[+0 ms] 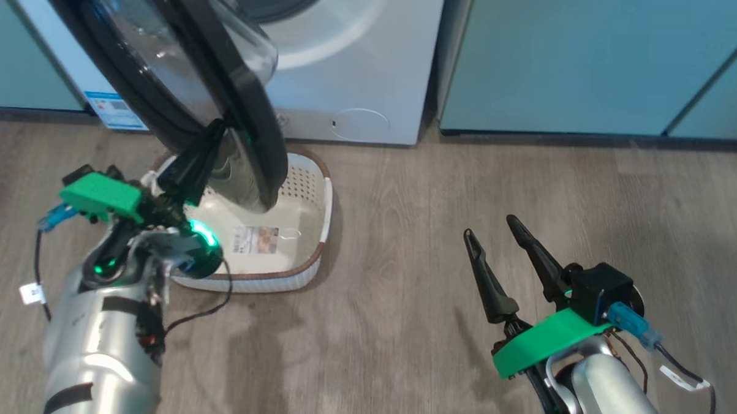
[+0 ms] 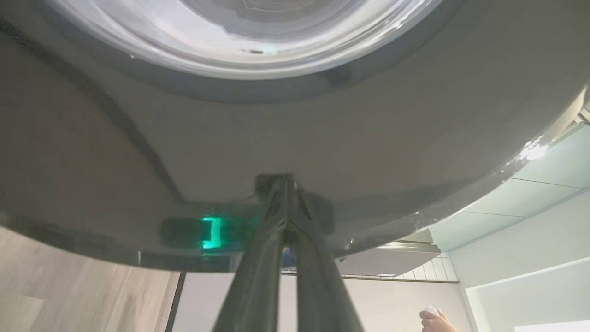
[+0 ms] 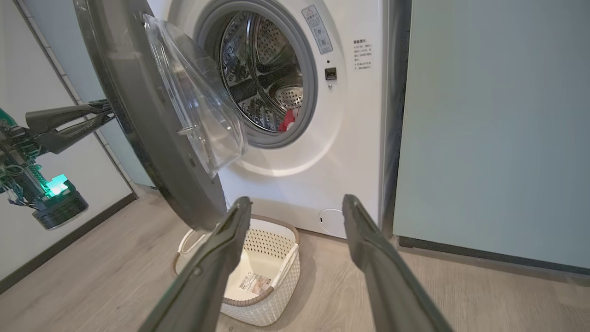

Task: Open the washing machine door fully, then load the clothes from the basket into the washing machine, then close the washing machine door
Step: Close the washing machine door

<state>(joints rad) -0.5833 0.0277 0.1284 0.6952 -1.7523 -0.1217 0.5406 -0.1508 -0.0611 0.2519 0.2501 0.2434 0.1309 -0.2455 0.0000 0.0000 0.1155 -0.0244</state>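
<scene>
The washing machine door (image 1: 267,136) stands swung out from the washing machine (image 1: 361,66) at the upper left of the head view. Its wide rim is glossy black, and its clear glass bowl bulges towards the porthole. The left end effector (image 1: 215,131) is clenched, its two long dark fingers pinched together and grasping nothing. Their tips touch the smooth outer face of the rim near its lower edge, and in the left wrist view the polished black mirrors them along with a green light.

In the right wrist view, a scrap of the bright red clothes (image 3: 288,121) lies inside the perforated steel drum (image 3: 262,69), low in the opening and just behind the grey gasket (image 3: 313,92).

The basket (image 1: 328,212) is cream plastic with dotted walls and a brown rim. It sits on the wood-grain floor (image 1: 400,355) directly under the door's lower edge, with a sticker (image 1: 256,240) showing on its bare bottom.

The right end effector (image 1: 490,226) hangs at the lower right over the floor, released, with its tapered fingers spread wide and nothing between them. Matte pale teal cabinets (image 1: 594,61) fill the upper right.
</scene>
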